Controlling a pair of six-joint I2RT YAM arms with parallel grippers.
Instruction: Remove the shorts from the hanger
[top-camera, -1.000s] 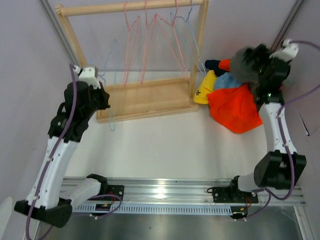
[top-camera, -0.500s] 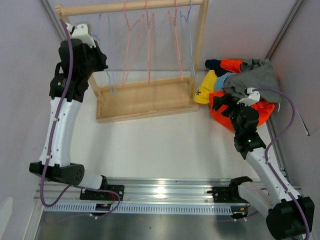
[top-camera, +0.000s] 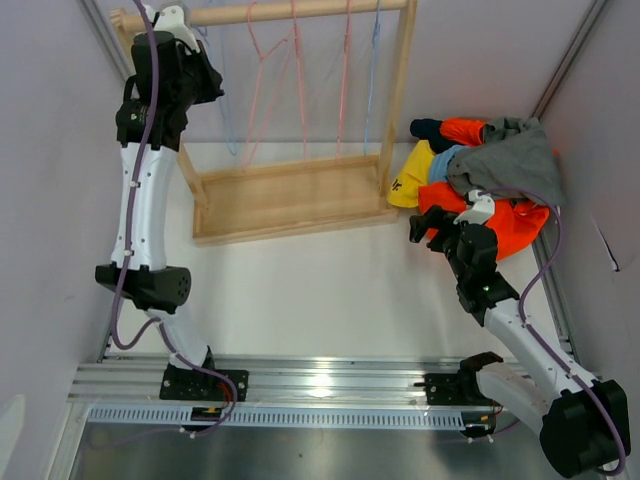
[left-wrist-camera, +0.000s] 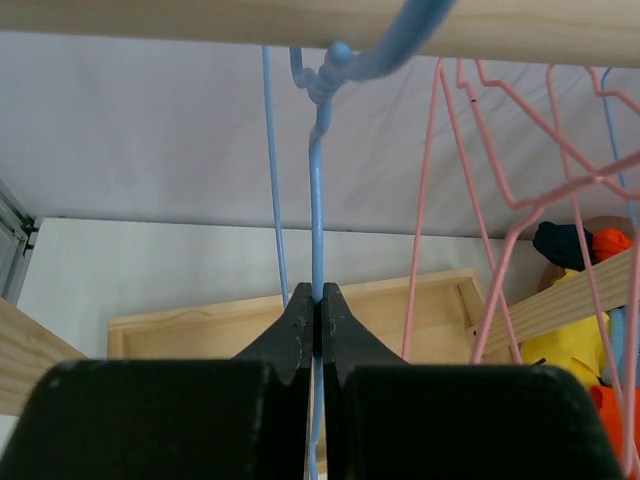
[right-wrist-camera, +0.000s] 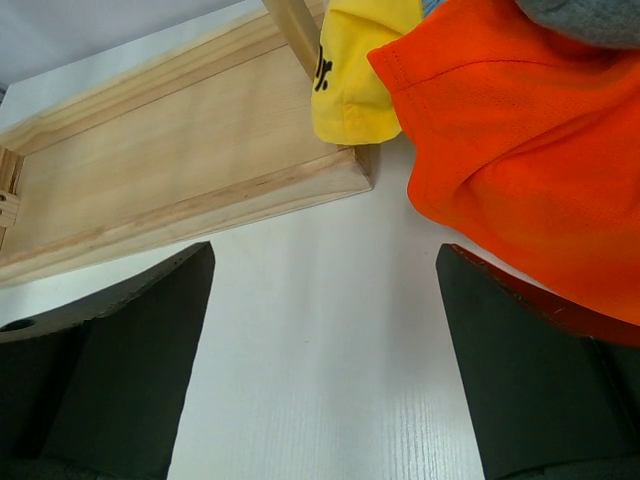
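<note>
The shorts lie in a pile on the table right of the rack: grey (top-camera: 512, 150) on top, bright orange (top-camera: 505, 220), yellow (top-camera: 410, 180), light blue (top-camera: 455, 160) and dark navy (top-camera: 425, 128). The orange (right-wrist-camera: 520, 150) and yellow (right-wrist-camera: 360, 70) shorts also show in the right wrist view. My left gripper (top-camera: 203, 78) is high at the rack's left end, shut (left-wrist-camera: 316, 300) on the wire of a bare blue hanger (left-wrist-camera: 317, 180) whose hook sits over the wooden rail (left-wrist-camera: 200, 18). My right gripper (top-camera: 430, 230) is open and empty (right-wrist-camera: 322, 260), low over the table beside the orange shorts.
The wooden rack (top-camera: 290, 195) stands at the back with a tray base and a top rail (top-camera: 300, 12). Bare pink hangers (top-camera: 298, 80) and another blue hanger (top-camera: 373, 70) hang from it. Walls close in on both sides.
My left arm rose with the blue hanger up to the rail's left end. My right gripper let the grey shorts go onto the pile, then came down low and a little left.
</note>
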